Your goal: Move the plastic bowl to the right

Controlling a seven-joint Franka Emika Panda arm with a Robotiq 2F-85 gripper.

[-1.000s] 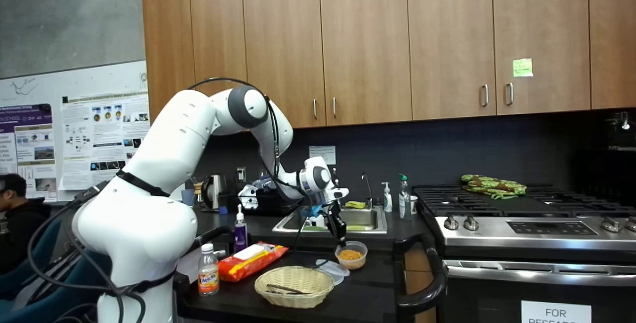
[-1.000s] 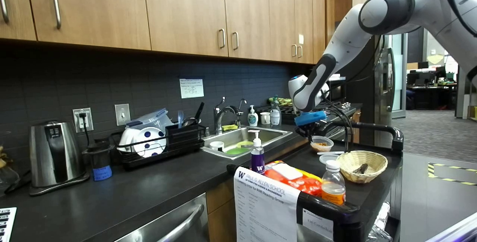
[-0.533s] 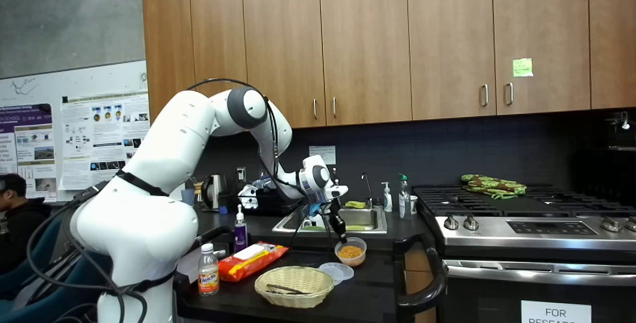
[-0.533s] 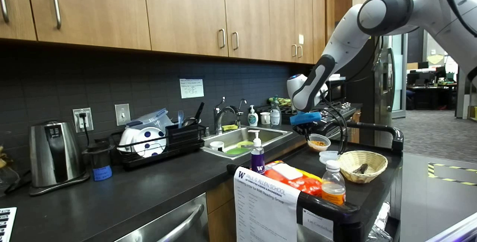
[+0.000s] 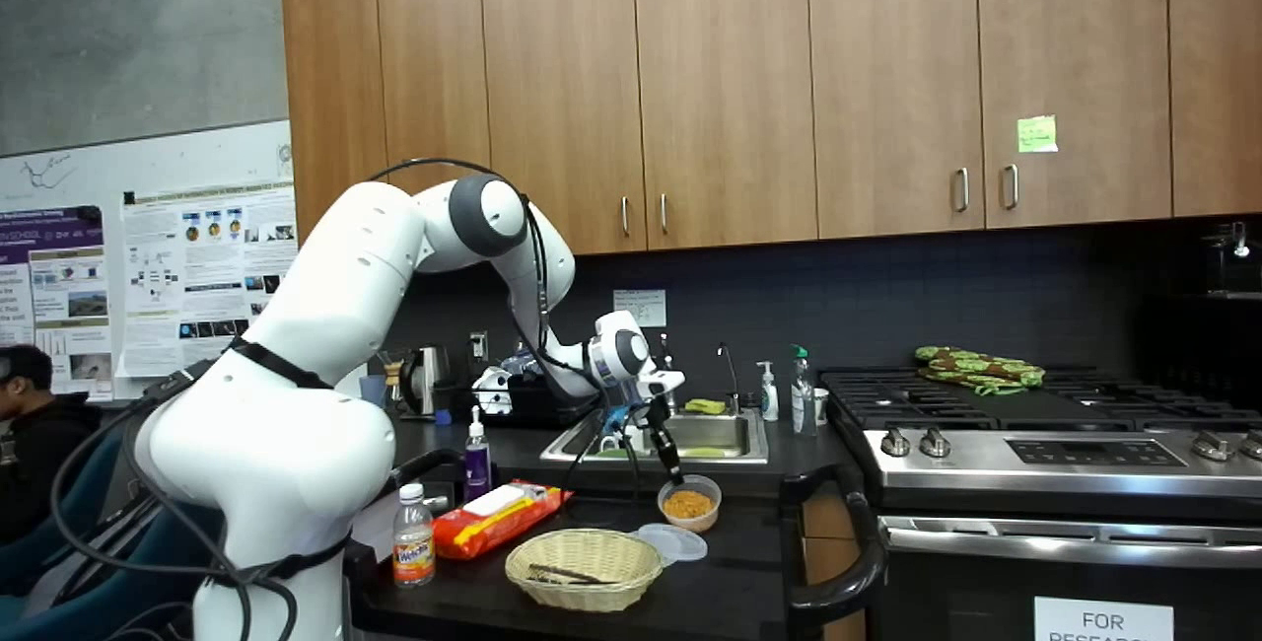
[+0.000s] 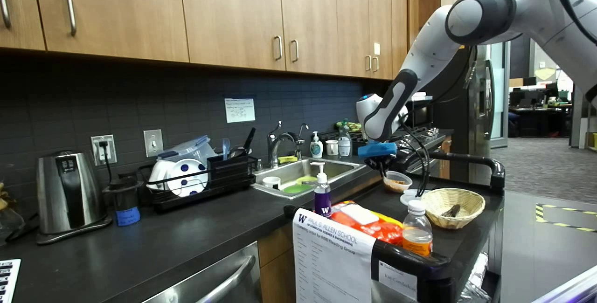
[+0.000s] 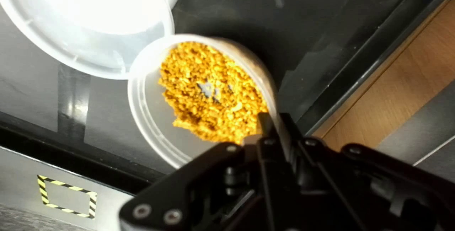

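While the gripper (image 7: pixel 277 127) pinches the plastic bowl (image 7: pixel 152 99) by its rim | round, mouth upward | tipped down away from gripper

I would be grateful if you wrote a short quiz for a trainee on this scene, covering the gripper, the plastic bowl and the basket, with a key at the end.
1. True or false: in the wrist view, the wall of the plastic bowl sits between the fingers.
2. Choose one: the crumbly food in the bowl looks A) green, B) white, C) golden-orange.
3. Fill in the blank: in both exterior views, a dark object lies inside the ____.

Key
1. True; the fingers appear closed on it.
2. C.
3. woven basket.
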